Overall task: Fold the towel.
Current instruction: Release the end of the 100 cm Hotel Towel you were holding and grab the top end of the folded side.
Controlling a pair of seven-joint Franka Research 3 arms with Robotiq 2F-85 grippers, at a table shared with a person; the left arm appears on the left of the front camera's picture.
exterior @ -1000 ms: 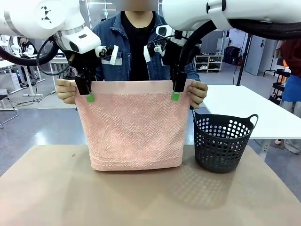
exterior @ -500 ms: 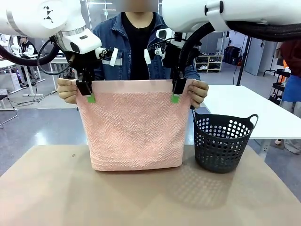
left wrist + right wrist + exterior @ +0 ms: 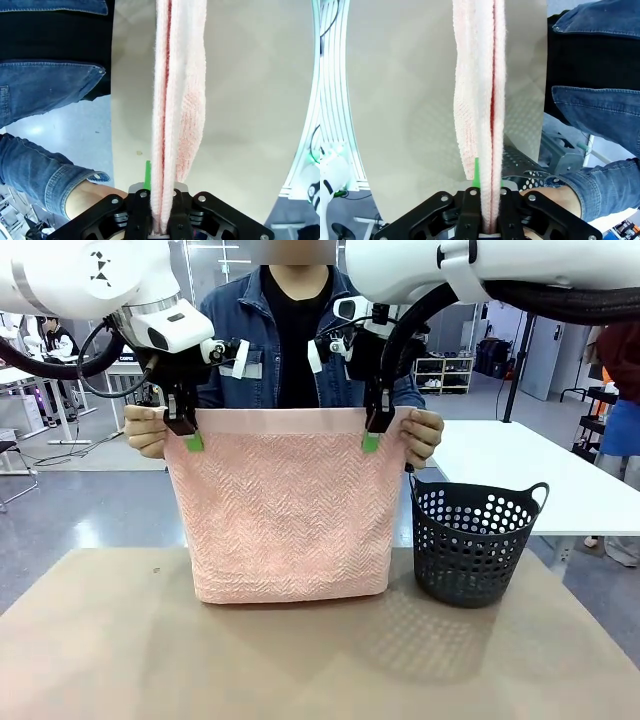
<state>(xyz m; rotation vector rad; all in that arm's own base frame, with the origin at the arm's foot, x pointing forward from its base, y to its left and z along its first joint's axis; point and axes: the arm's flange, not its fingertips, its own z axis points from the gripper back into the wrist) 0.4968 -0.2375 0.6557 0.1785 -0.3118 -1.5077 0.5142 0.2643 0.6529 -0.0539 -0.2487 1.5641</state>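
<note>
1. Left gripper [image 3: 190, 436]: jaws pressed together, pinching the top edge of the salmon-pink herringbone cloth towel [image 3: 285, 510] near its corner. A second ago they stood apart around that edge.
2. Right gripper [image 3: 371, 437]: same. It has gone from spread to clamped on the other top corner, and both grippers sit at about the same height as before.
3. The towel hangs flat and upright between the two grippers, its plain band along the top, over the far part of the tan tabletop [image 3: 300, 670]. I can't tell if the lower edge touches the table.
4. One of the person's hands [image 3: 145, 430] holds the corner just outside the left gripper, and the other hand [image 3: 421, 437] holds the corner just outside the right one.
5. My read: the handover grip is done. The robot has both corners and can take the cloth once the person lets go. The fold on the table hasn't started.
6. The front view gives the towel's spread, both hands and the dark perforated plastic basket [image 3: 470, 540] standing beside the towel.
7. Only the wrist views show the thickness. In the left wrist view the left gripper [image 3: 161, 202] squeezes doubled layers of towel [image 3: 175, 100].
8. In the right wrist view the right gripper [image 3: 488, 202] does the same on the towel [image 3: 480, 100]. All layers look caught.
</note>
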